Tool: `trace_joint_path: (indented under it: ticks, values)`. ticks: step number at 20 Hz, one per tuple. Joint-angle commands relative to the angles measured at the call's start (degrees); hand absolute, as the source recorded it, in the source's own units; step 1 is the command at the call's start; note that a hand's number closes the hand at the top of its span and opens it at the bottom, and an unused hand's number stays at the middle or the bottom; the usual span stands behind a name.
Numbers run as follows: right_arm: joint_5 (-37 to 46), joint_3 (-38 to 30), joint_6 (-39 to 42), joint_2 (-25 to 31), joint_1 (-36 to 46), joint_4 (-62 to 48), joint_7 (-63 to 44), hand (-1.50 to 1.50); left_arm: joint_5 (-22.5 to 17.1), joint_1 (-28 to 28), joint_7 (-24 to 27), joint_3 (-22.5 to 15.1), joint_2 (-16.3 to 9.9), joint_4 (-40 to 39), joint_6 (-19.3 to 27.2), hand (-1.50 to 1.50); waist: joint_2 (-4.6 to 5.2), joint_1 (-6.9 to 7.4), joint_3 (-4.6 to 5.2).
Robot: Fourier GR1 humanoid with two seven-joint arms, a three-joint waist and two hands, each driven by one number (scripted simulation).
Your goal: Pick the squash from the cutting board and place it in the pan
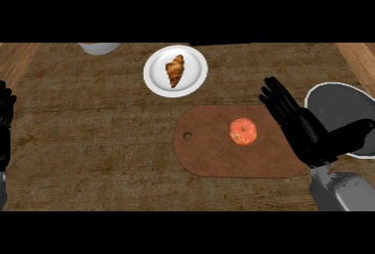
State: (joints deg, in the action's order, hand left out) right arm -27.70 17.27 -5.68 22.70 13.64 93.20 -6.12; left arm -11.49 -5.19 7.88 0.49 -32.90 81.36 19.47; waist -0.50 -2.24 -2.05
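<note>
Squash (244,131) lies round and orange mid cutting board (212,158), likely stiff, smooth-skinned, light; best taken across its widest sides. Right robot hand (296,124) hovers just beside it, fingers straight, empty. Pan (338,106) waits close right. Left robot hand (6,124) rests at the view's left edge, open.

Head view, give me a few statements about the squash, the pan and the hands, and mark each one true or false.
1. The squash lies on the cutting board. True.
2. The right hand is curled round the squash. False: its fingers are straight and it is beside the squash, not holding it.
3. The pan holds the squash. False: the squash is not in it.
4. A croissant sits on the white plate. True.
5. The left hand shows at the view's left edge. True.
</note>
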Motion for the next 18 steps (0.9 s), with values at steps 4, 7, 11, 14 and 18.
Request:
trace_joint_path:
  ticks: [4,7,11,14,18]
  values:
    - [1.81,-10.33,-1.43,0.74,4.88,-3.40,10.19,1.50,-4.01,-3.15,-5.54,-4.62,6.37,2.40,-3.46,0.00,0.68,1.94,2.00]
    - [14.46,-9.93,-8.81,10.05,3.45,-7.28,6.18,1.50,-7.61,-2.87,-10.80,-7.03,9.60,4.83,-4.49,0.00,0.49,0.80,2.40]
    - [22.80,-9.48,-15.22,10.88,-8.36,-0.65,15.39,1.50,-9.21,-3.33,-14.79,-6.77,9.89,6.22,-4.10,0.00,-0.30,-1.08,2.06]
    - [27.09,-8.33,-20.02,10.88,-19.02,4.36,14.84,-1.50,-8.87,-0.83,-14.31,-6.88,10.15,7.56,-4.09,0.00,-0.20,-0.11,2.10]
    - [30.26,-10.18,-15.45,18.76,-22.35,7.66,12.74,-1.50,-6.41,-2.67,-14.82,-8.97,12.45,7.28,-2.62,0.00,0.24,0.86,2.10]
